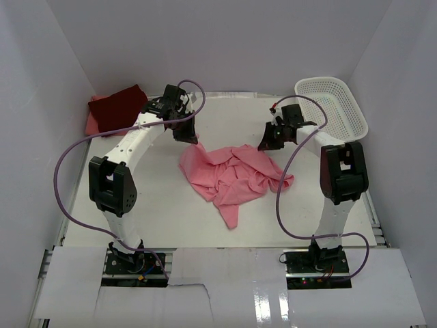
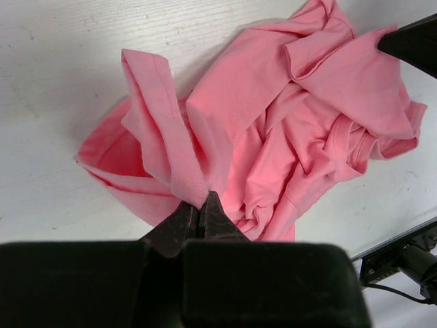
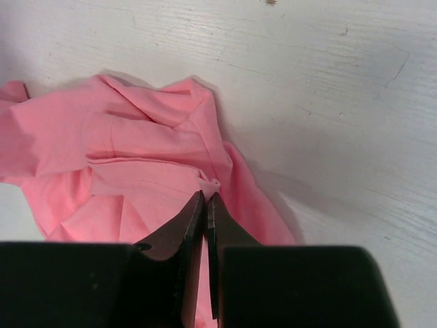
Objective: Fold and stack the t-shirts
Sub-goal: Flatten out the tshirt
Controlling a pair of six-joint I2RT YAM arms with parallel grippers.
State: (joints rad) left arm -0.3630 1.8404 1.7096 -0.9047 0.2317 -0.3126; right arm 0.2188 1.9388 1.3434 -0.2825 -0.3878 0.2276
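Pink soft-knit t-shirt [image 1: 235, 176] lies crumpled in a heap at the middle of the white, wood-grained bench [image 1: 157, 212]. Left jaws clamped on a raised hem strip; right jaws pinched together on a small cloth ridge. Maroon t-shirt [image 1: 117, 106] sits at far-left corner.

Robot lab, white-walled booth [image 1: 225, 41]

The pink t-shirt [image 1: 235, 176] lies crumpled in a central heap, folds bunched, one tail trailing toward the near side. At the far left the dark maroon t-shirt [image 1: 119, 106] lies atop the salmon t-shirt [image 1: 91, 124] — only its left edge shows
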